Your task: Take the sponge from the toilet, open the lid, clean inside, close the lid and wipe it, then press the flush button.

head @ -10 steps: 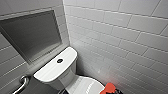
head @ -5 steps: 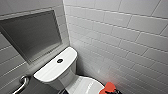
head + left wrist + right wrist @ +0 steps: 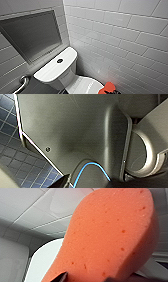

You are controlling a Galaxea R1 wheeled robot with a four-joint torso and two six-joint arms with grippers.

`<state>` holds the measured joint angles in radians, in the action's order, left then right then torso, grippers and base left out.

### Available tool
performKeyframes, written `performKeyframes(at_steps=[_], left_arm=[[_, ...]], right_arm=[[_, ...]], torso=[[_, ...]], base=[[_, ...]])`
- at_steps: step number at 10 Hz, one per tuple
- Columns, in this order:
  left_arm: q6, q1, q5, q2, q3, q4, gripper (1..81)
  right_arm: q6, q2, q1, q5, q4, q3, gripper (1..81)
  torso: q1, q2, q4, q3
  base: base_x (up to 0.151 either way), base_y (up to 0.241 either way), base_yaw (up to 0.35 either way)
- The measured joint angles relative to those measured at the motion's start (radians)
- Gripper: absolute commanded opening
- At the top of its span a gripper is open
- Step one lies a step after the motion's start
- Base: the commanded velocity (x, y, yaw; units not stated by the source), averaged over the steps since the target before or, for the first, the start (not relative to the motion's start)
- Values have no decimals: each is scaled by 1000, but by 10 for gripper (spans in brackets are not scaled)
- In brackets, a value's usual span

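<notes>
Inspected at the corner of two white-tiled walls (image 3: 120,32): the toilet (image 3: 71,81), tank set against the wall below a grey recessed niche (image 3: 32,35). In the middle of the tank top, the flush button (image 3: 59,60), dark with a pale rim. Lower down, at the bottom edge of the head view, the lid (image 3: 86,86), white and glossy. Beside the tank, a chrome grab bar (image 3: 22,83). Just off the lid's right-hand edge, close to the side wall: the sponge (image 3: 109,87), red-orange, clamped in the right gripper (image 3: 111,92), with dark fingers closed on its lower end. Confirmed in the right wrist view: sponge face large and pitted, a dark fingertip (image 3: 62,276) at its near edge, white ceramic and wall tiles behind. Contact between sponge and toilet not determinable. In the left wrist view, the robot's own grey body panel (image 3: 75,131), a blue cable (image 3: 95,167) and dark blue floor tiles (image 3: 10,124). Left gripper (image 3: 87,185) — wide or narrow, cannot tell.
</notes>
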<state>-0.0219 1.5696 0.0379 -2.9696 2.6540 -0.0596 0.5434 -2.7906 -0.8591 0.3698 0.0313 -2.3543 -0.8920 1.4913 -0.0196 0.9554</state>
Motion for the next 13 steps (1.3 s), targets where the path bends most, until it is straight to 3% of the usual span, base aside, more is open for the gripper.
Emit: performKeyframes(at_steps=[6,10,13], left_arm=[[0,0,-3,-3,-1,0,811],[0,-33,8,-40,-5,-2,811],[0,-59,4,-38,-7,-3,811]], right_arm=[[8,24,-2,-39,9,50,10],[7,132,-22,-117,61,313,10],[7,327,-30,-126,76,481,10]], torso=[[0,0,0,0],[0,0,0,0],[0,0,0,0]], base=[[0,0,0],[0,0,0],[0,0,0]])
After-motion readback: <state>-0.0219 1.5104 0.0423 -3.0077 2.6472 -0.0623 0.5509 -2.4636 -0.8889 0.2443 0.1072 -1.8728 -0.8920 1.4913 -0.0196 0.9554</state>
